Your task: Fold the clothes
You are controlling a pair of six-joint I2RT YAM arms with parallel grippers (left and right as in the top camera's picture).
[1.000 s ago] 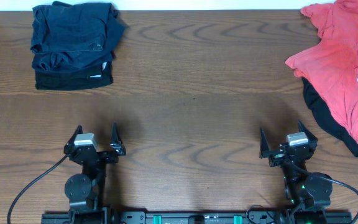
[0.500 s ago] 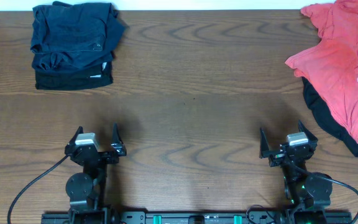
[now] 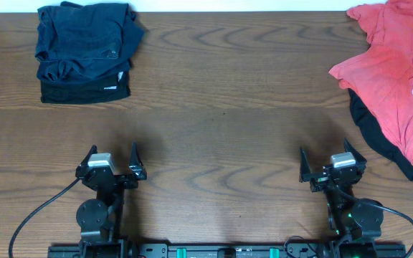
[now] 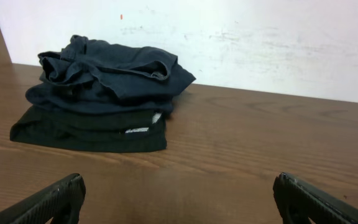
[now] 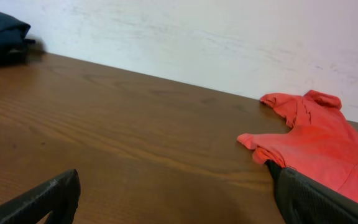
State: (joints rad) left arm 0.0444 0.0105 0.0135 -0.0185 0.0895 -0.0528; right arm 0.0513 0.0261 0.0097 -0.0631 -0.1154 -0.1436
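Nothing has shifted in the last second; the left gripper point(image 3: 111, 154) and right gripper point(image 3: 325, 153) stay parked at the near edge of the table point(image 3: 221, 115), jaws wide apart and empty; the navy shorts point(image 3: 84, 36) sit folded on a black piece point(image 3: 84, 89) at far left; the red T-shirt point(image 3: 389, 75) lies crumpled over a black garment point(image 3: 373, 132) at far right, likely the next to fold.

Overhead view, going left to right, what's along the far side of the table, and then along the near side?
Far side: folded stack → red T-shirt. Near side: left gripper → right gripper.
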